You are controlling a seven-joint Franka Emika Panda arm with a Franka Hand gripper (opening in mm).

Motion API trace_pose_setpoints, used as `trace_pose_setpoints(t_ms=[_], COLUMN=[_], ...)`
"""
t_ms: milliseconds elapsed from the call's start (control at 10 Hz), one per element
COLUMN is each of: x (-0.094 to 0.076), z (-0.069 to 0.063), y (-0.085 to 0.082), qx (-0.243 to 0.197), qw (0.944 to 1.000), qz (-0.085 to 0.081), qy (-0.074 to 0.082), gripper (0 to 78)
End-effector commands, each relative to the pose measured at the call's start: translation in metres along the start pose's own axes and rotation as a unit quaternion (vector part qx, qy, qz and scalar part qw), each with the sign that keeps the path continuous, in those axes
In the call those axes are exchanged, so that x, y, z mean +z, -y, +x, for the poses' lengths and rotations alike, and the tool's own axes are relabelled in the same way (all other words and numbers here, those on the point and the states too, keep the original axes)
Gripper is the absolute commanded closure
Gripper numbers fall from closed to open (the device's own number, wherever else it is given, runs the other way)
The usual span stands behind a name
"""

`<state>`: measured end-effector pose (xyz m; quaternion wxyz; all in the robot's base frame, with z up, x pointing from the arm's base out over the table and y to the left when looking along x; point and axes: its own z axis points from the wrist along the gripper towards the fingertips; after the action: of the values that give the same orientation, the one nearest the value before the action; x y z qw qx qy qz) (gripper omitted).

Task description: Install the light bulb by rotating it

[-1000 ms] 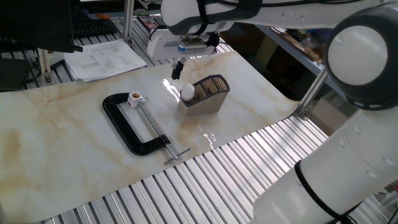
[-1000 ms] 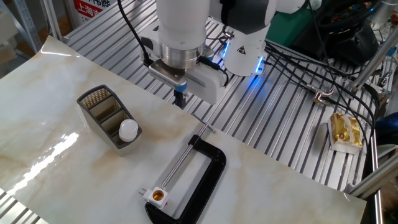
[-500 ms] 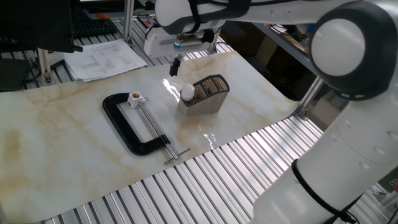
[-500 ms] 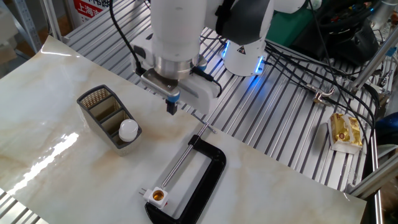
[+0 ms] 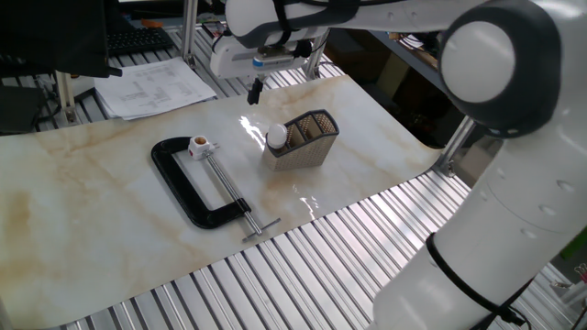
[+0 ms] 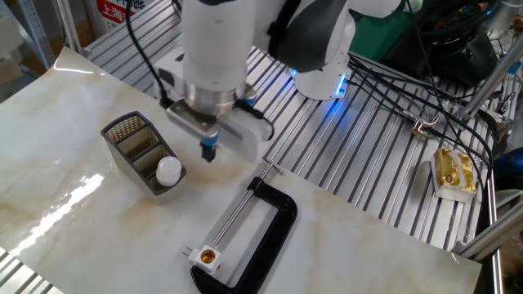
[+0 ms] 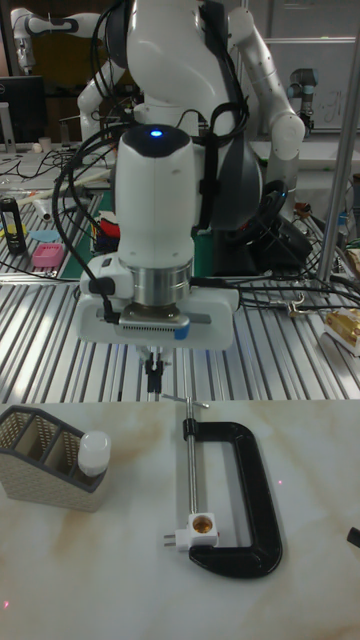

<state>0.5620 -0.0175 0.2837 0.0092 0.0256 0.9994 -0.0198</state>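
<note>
black c-clamp (image 5: 197, 188) flat on marble tabletop (image 5: 92, 211), white socket (image 5: 199, 144) at its screw end, mesh basket (image 5: 307, 137) nearby

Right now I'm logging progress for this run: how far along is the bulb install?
Nothing looks done yet. The light bulb sits in the end compartment of the mesh basket, ungrasped. The gripper hangs above the table beside the basket, holding nothing; its fingers look close together. The socket, held in the black C-clamp, shows its orange centre bare. Left: pick up the bulb, carry it over, rotate it in.
</note>
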Motion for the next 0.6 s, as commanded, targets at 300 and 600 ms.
trace_pose_setpoints(t_ms=[300,600], x=[0.0003,0.0041], z=[-0.0274,-0.0285], y=[0.0128,0.0154], qx=[-0.017,-0.020], qw=[0.9979,0.9985], qz=[0.062,0.048], qy=[-0.007,-0.015], gripper=[77.6,77.6])
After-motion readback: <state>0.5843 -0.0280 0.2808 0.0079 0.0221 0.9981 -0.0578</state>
